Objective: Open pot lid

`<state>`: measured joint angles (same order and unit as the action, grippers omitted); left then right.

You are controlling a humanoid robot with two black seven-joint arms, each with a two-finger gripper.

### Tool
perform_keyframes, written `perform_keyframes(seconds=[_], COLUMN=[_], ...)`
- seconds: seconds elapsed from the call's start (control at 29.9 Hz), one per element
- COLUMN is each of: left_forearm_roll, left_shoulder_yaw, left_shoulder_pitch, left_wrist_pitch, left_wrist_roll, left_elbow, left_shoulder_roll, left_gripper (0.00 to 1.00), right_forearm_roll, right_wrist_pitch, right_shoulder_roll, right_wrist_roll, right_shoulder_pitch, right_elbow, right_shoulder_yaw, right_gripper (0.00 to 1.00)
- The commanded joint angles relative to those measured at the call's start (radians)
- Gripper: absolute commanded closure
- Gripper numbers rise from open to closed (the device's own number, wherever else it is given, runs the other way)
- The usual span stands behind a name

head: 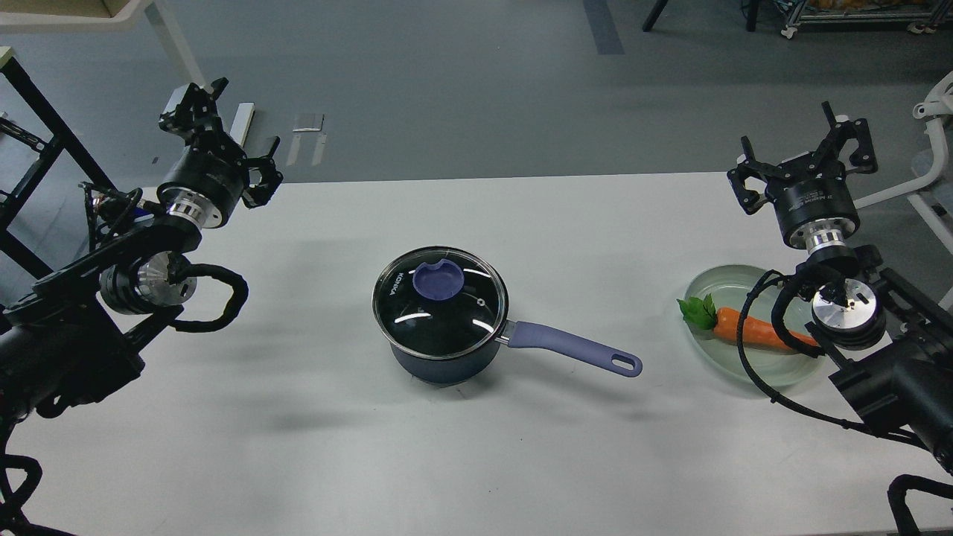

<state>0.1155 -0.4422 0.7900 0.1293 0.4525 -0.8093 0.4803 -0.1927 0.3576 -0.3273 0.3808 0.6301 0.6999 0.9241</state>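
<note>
The pot (441, 366), a small dark navy saucepan, stands at the middle of the white table (521, 223). Its long lavender-blue handle (573, 348) points right and a little toward me. The glass lid (441, 313) sits flat on the pot's rim, with its lavender-blue knob (438, 280) on top. My left gripper (229, 140) hovers at the table's far left corner, open and empty, well away from the pot. My right gripper (800, 158) is raised over the far right edge, also open with nothing in it.
A pale green plate (716, 284) lies at the right of the table and holds a carrot (752, 332) with green leaves, partly behind my right arm and its cable. A black frame and a table leg stand beyond the left edge.
</note>
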Motion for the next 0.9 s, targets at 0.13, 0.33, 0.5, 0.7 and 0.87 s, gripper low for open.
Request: perform_keyframes(seconds=[0.13, 0.33, 0.5, 0.7, 0.87], left_forearm_roll=[-0.019, -0.019, -0.020, -0.068, -0.099], left_shoulder_yaw=[0.011, 0.007, 0.013, 0.017, 0.017], left_shoulder_pitch=[-0.002, 0.003, 0.032, 0.043, 0.043], left_wrist_pitch=[-0.017, -0.004, 0.027, 0.038, 0.065], left_wrist_roll=[-0.001, -0.006, -0.011, -0.100, -0.100], left_elbow=[0.009, 0.004, 0.009, 0.028, 0.038], left_shoulder_roll=[0.012, 0.040, 0.044, 0.083, 0.090], left_gripper=[0.00, 0.00, 0.00, 0.01, 0.01], right_forearm_roll=[-0.001, 0.024, 0.186, 0.439, 0.704], right_wrist_pitch=[-0.012, -0.120, -0.135, -0.207, -0.284], right_shoulder_roll=[-0.001, -0.116, -0.312, -0.458, -0.553], right_wrist_roll=[0.004, 0.004, -0.002, -0.011, -0.039], right_shoulder_pitch=[0.011, 0.010, 0.081, 0.186, 0.249], right_elbow=[0.024, 0.190, 0.329, 0.499, 0.688], right_shoulder_yaw=[-0.001, -0.037, -0.174, -0.350, -0.431], right_gripper=[0.00, 0.01, 0.01, 0.01, 0.01])
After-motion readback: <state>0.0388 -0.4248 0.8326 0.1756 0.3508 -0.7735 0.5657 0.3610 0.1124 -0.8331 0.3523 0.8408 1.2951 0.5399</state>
